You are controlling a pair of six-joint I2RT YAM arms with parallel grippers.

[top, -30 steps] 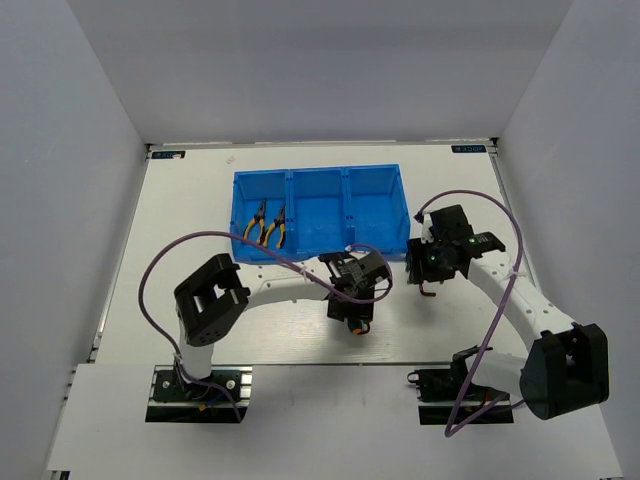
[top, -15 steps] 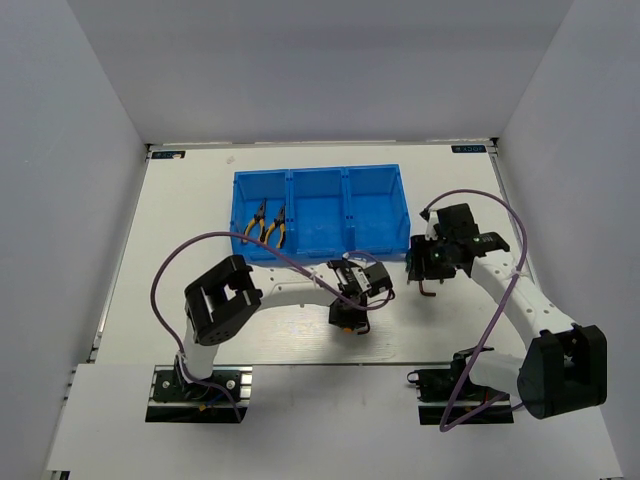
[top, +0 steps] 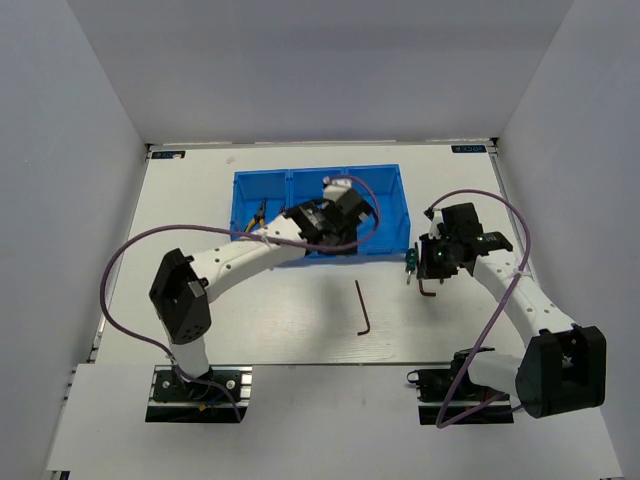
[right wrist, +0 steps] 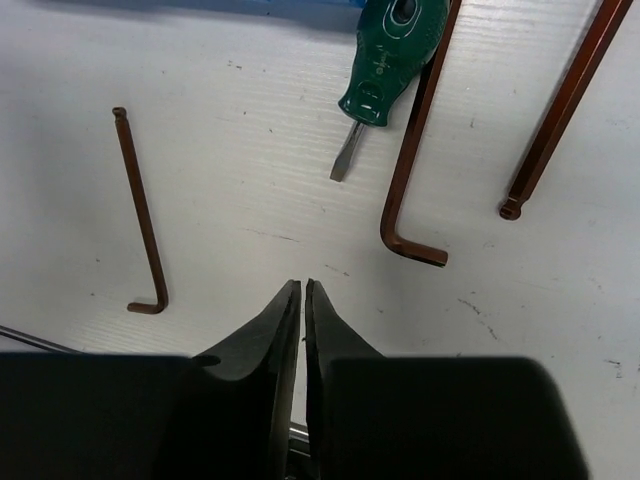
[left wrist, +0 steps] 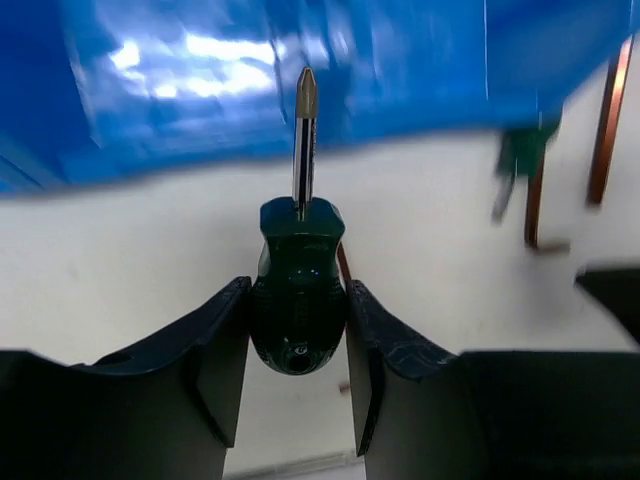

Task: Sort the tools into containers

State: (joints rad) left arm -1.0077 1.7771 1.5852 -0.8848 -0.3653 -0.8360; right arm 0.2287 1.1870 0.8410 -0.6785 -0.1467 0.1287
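My left gripper is shut on a stubby green screwdriver, its tip pointing at the blue tray. In the top view this gripper hangs over the tray's middle compartment. Yellow-handled pliers lie in the left compartment, partly hidden by the arm. My right gripper is shut on nothing, just above the table right of the tray. Ahead of it lie a second green screwdriver and three brown hex keys.
One hex key lies alone on the white table in front of the tray. Purple cables loop from both arms. Grey walls close in the table on three sides.
My left arm has swung from the table's middle up to the tray, carrying the screwdriver, uncovering the lone hex key. My right gripper's jaws have shut; it barely moved.
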